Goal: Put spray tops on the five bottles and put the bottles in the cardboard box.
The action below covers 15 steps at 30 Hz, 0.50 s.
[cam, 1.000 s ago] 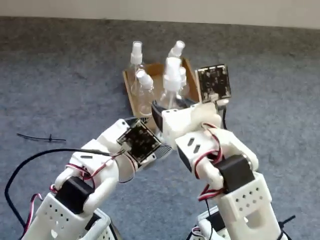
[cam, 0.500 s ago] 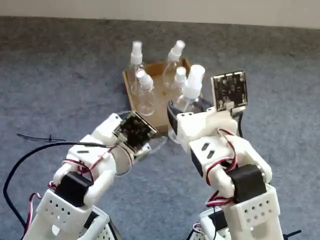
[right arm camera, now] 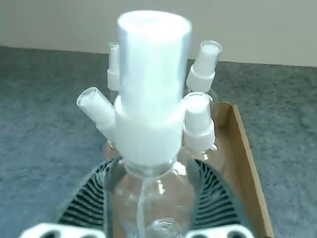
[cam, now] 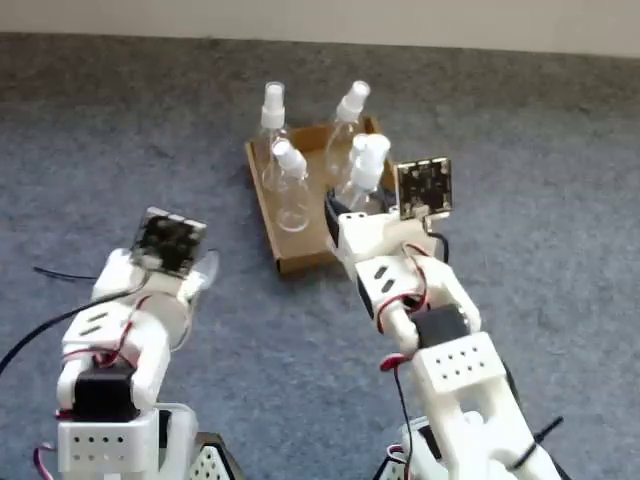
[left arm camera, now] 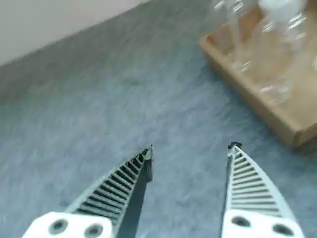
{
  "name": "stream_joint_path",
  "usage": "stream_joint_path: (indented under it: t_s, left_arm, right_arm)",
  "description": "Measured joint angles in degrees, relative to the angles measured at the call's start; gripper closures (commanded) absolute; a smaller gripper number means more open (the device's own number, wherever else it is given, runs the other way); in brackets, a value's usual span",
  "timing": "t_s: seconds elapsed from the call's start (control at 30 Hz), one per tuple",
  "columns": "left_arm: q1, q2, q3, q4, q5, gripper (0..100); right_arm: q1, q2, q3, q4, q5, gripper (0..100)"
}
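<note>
— What crowds your right side?

— My right gripper (right arm camera: 148, 168) is clamped on a bottle (right arm camera: 148, 203) just below its shoulder, one finger on each flank. It is at the near right part of the cardboard box (right arm camera: 243, 148); I cannot tell whether its base touches the box floor. Just behind it stands a capped bottle (right arm camera: 198, 124), a leaning bottle (right arm camera: 95, 106) is on the other side, and two more rise at the back of the box. From above, my wrist and its circuit board (cam: 423, 188) cover the box's right wall.

— And your left?

— My left gripper (left arm camera: 190, 148) hangs spread wide, nothing between its tips, over bare carpet (left arm camera: 99, 89) and well apart from the box. A thin black cable tie (cam: 70, 273) lies on the carpet further out to my left.

— What is it all made of?

— The bottles are clear and round-shouldered. Mine wears a white spray top (right arm camera: 151, 74), a cylinder cap above a wider collar, with a slim dip tube (right arm camera: 140, 198) running down inside. The box is a shallow brown tray with low walls. The carpet is grey, with a short nubby pile. My fingers (right arm camera: 84, 203) are dark and ribbed, tapering to points, and set in white frames.
</note>
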Motion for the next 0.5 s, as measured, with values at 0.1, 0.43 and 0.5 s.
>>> stream_joint_path:
  t_s: [0.1,0.43,0.5]
  left_arm:
    - [-4.6,-5.2,8.7,-0.3,0.0,78]
    - [-6.3,-20.0,20.2,-2.6,0.0,78]
    - [-6.3,-20.4,20.6,-2.6,0.0,78]
  right_arm:
    - [-0.1,3.2,0.4,-6.2,0.0,99.4]
    - [0.0,5.3,8.5,-19.3,0.0,99.4]
    - [0.1,5.3,8.8,-19.9,0.0,99.4]
